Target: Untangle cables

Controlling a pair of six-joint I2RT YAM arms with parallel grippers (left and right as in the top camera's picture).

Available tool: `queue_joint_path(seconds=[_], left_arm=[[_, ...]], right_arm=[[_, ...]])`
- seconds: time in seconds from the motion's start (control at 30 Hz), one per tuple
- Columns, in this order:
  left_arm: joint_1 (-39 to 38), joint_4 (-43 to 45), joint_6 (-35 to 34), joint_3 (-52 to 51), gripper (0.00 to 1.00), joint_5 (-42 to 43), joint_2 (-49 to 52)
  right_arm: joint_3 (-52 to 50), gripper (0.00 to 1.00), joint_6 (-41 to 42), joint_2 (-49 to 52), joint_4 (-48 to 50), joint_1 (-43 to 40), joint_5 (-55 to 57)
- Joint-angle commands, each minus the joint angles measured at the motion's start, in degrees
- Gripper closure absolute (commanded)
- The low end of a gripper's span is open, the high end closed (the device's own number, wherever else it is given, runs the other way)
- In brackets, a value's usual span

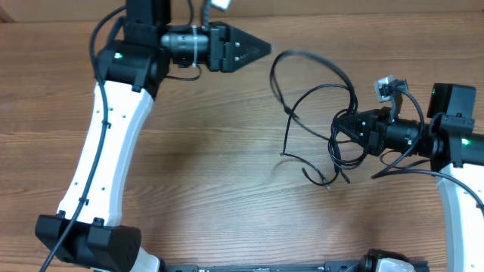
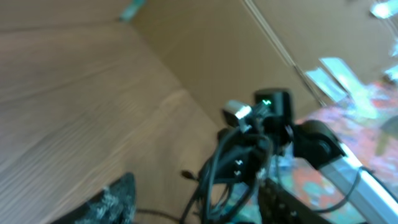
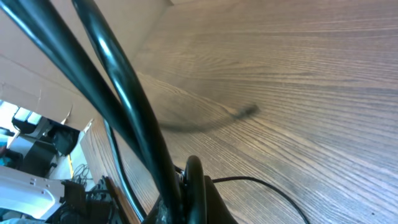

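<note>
Overhead, the cables [image 1: 311,94] hang tangled above the bench [image 1: 212,174], your right jaws pinching the bundle; your left jaws are spread. Light, limp, snag-prone cords: grip a loose strand near a plug.

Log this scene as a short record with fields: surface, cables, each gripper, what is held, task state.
surface: wooden table
cables: thin black cables in a loose tangle of loops held up above the right part of the table
right gripper: right gripper shut on the cables, at the tangle's right side
left gripper: left gripper near the top of the overhead view, apart from the cables; open
held: the cables, by the right gripper only
task state: cables not yet untangled
</note>
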Motion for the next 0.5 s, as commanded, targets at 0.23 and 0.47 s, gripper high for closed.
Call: queue_joint_path(seconds=[0.23,0.47], left_arm=[[-0.59,-12.52,7.65,0.39,0.07,-16.06,-1.2],[-4.74,-16.68,27.78,0.39,0.35,2.73,-1.2]], right_arm=[[0.22,0.96,21.27,-0.22,8.11,-0.11,19.04],[0.22,0.96,16.33,-0.46,19.3,-0.11,18.1]])
